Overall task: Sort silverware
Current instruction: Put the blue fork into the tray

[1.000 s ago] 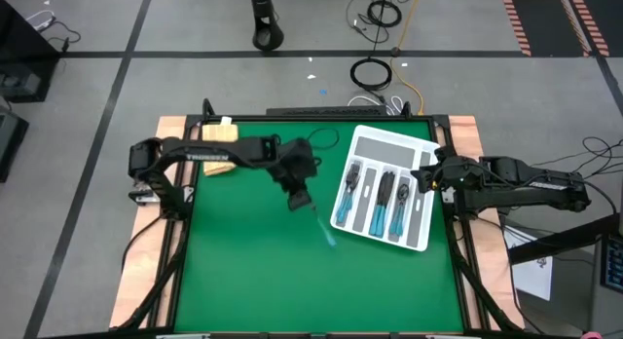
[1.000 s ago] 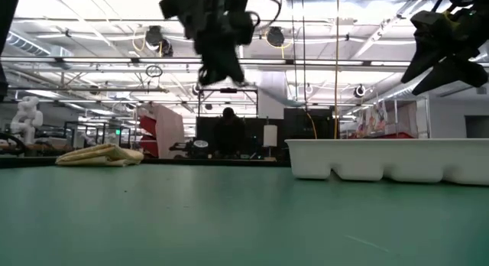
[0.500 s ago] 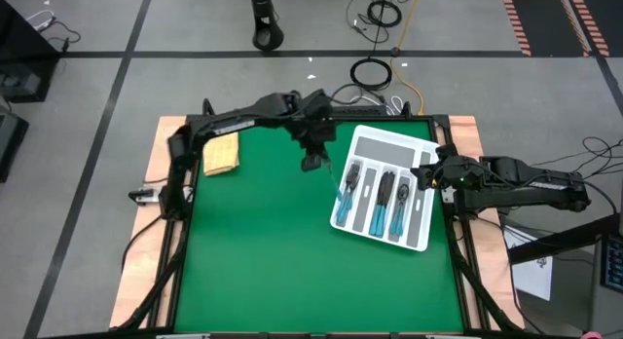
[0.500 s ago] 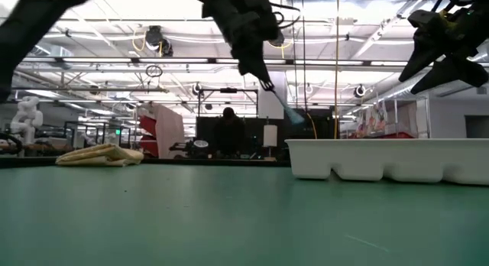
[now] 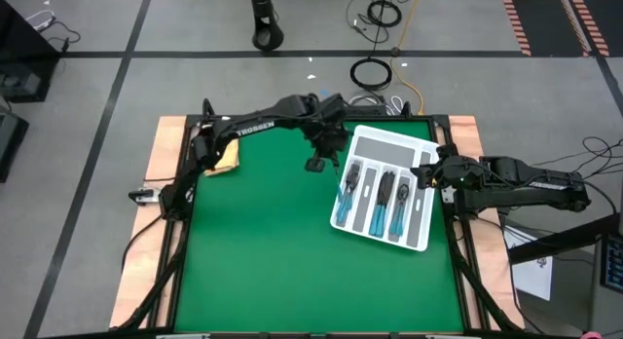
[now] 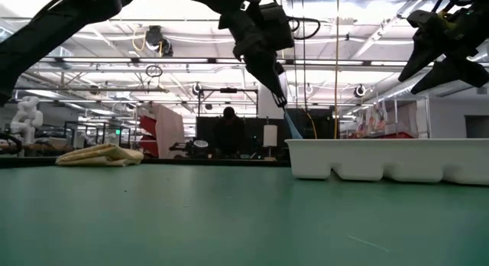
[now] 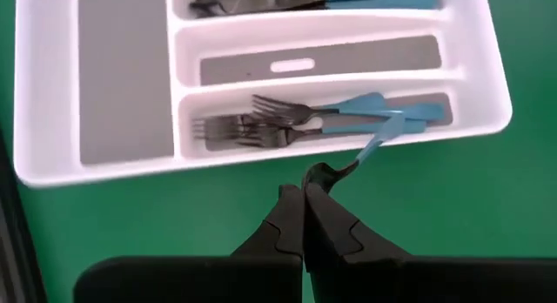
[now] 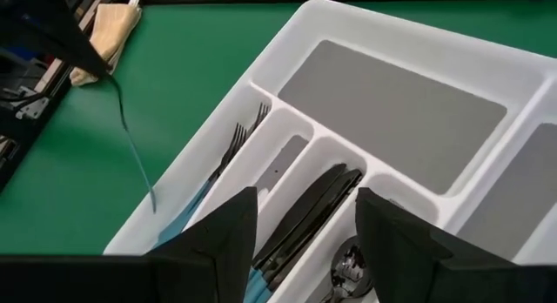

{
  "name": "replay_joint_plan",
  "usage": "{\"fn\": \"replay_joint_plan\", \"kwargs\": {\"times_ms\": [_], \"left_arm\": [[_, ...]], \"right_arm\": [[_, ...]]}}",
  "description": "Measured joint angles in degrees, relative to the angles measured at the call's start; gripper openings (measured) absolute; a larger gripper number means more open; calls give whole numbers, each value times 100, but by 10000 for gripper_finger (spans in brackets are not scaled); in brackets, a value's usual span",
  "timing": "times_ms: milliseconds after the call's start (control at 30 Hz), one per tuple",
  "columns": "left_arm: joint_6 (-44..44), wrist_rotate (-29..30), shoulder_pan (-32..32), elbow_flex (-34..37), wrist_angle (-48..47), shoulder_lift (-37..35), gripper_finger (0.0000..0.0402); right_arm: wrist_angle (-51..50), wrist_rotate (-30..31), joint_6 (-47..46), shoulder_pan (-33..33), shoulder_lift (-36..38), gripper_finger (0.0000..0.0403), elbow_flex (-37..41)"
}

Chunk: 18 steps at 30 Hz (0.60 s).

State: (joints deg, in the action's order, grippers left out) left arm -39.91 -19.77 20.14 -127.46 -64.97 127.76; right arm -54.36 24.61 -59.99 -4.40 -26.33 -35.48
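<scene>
My left gripper [image 5: 317, 165] [image 7: 303, 198] is shut on a piece of silverware [image 7: 383, 133] with a teal handle, just off the left side of the white divided tray [image 5: 422, 237]. Whether it is a fork, a spoon or a knife I cannot tell. Its handle [image 6: 293, 125] slants down toward the tray's rim. Forks [image 7: 261, 124] with teal handles lie in the tray's leftmost long slot, and more silverware [image 5: 387, 198] lies in the two slots beyond the empty one beside it. My right gripper [image 5: 429, 173] [image 8: 305, 242] hangs open above the tray's right side, touching nothing. My left gripper pinches the piece's dark metal end [image 7: 320, 175] between the free ends of its two fingers. The fingers slant down from the table's left. The piece hangs below them, handle end lowest, clear of the table. I cannot tell whether the handle's tip touches the tray's rim.
A folded yellow cloth [image 5: 226, 156] lies at the table's far left, under the left arm. The tray has a wide slot [image 8: 392, 111] with nothing in it at its far end. Green mat [image 5: 273, 251] stretches over the table's middle and near side. A person sits in the room behind [image 6: 228, 128].
My left gripper, shut on the piece, has swung from the table's middle toward the far edge and the tray, rising a little, and its wrist has rolled. The piece has gone along, and its handle has come to the tray's left rim.
</scene>
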Motion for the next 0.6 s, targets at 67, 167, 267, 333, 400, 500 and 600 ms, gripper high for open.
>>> {"fn": "replay_joint_plan", "kwargs": {"times_ms": [67, 167, 267, 333, 400, 500, 600], "left_arm": [[-254, -5, -53, 0, 34, 0, 0], [-662, -61, -184, 0, 50, 0, 0], [-921, -66, -350, 0, 179, 0, 0], [-1163, -66, -468, 0, 321, 0, 0], [-1310, -67, -573, 0, 529, 0, 0], [-1347, -72, -675, -1, 823, 29, 0], [-1333, -76, -702, -4, 830, 131, 0]], "right_arm": [[-8, 93, -9, -1, 0, 183, 0], [-40, 141, -37, -1, 0, 183, 0], [-40, 244, -39, -1, 0, 183, 0], [-40, 256, -21, -1, 0, 183, 0], [-40, 256, 4, -1, 0, 183, 0], [-43, 256, 11, -1, 0, 183, 0], [-70, 256, 52, -1, 0, 183, 0]]}}
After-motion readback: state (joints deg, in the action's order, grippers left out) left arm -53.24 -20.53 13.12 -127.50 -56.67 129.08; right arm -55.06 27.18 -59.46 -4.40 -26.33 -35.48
